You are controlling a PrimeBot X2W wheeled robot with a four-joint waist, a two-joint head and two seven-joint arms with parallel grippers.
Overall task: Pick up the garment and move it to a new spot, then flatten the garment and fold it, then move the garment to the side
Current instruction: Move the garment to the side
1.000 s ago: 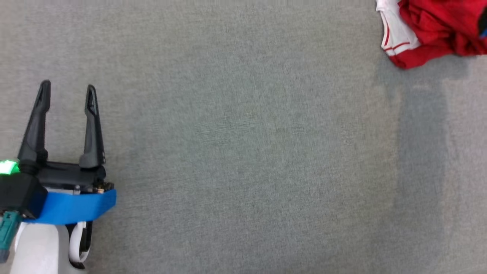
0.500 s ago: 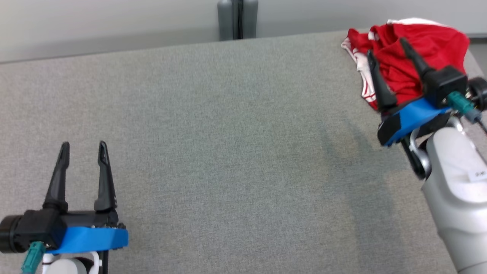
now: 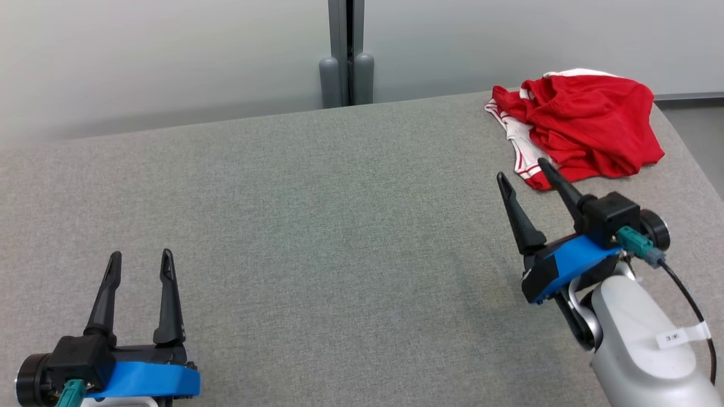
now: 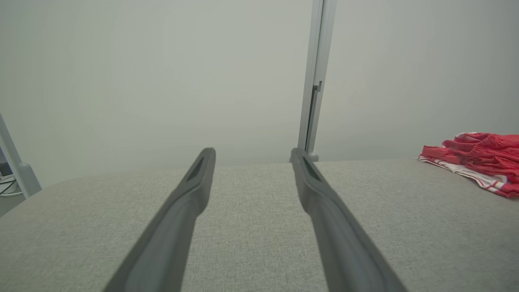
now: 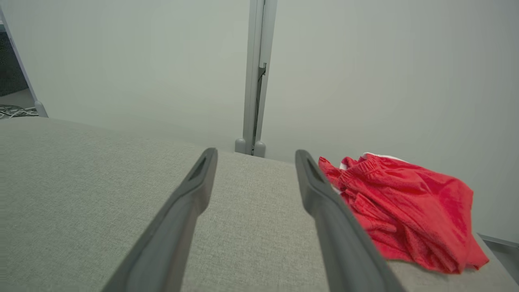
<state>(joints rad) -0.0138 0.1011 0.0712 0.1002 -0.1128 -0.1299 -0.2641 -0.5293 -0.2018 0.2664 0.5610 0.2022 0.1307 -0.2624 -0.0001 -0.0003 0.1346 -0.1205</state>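
The right claw (image 3: 521,169) is spread wide and holds nothing. Its two dark fingers slant forward and leftward from a pale forearm (image 3: 633,350) that comes in from the near right corner. The red garment (image 3: 582,124), crumpled with white trim showing, lies on the grey counter (image 3: 339,226) just beyond its fingertips and to their right. The left claw (image 3: 141,254), equally wide and empty, hovers well apart at the near left, its fingers pointing straight ahead toward a grey post (image 3: 345,56).
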